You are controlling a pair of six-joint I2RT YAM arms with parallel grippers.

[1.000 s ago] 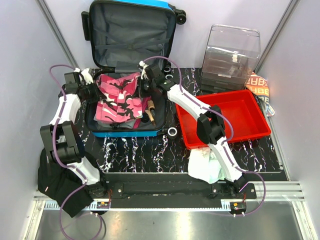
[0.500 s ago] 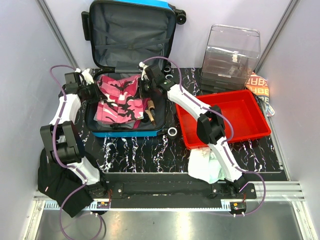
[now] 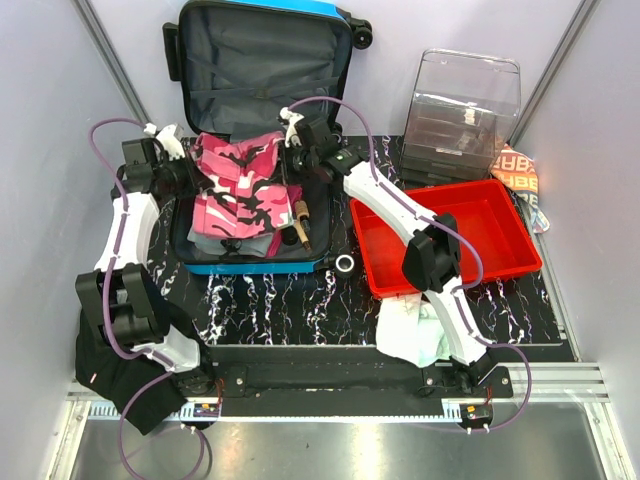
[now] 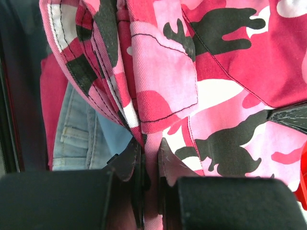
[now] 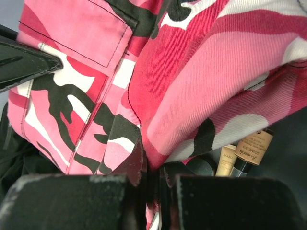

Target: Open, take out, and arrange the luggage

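The blue suitcase (image 3: 255, 266) lies open, its grey-lined lid (image 3: 262, 70) propped upright against the back wall. A pink camouflage garment (image 3: 238, 190) hangs stretched above the lower shell. My left gripper (image 3: 190, 172) is shut on its left edge, fabric (image 4: 151, 158) pinched between the fingers. My right gripper (image 3: 288, 166) is shut on its right edge, fabric (image 5: 156, 160) in the jaws. Beneath it lie jeans (image 4: 79, 139), a grey item (image 3: 215, 246) and beige cosmetic tubes (image 5: 242, 153), which also show in the top view (image 3: 298, 222).
A red tray (image 3: 450, 238) stands right of the suitcase. A clear plastic drawer box (image 3: 462, 115) is at the back right, patterned cloth (image 3: 522, 175) beside it. A small ring (image 3: 344, 264) lies on the marble top. White cloth (image 3: 410, 332) and a black cloth (image 3: 110, 365) lie near the arm bases.
Both grippers have lifted the camouflage garment and pulled it back toward the lid; it now hangs more stretched and higher over the lower shell.
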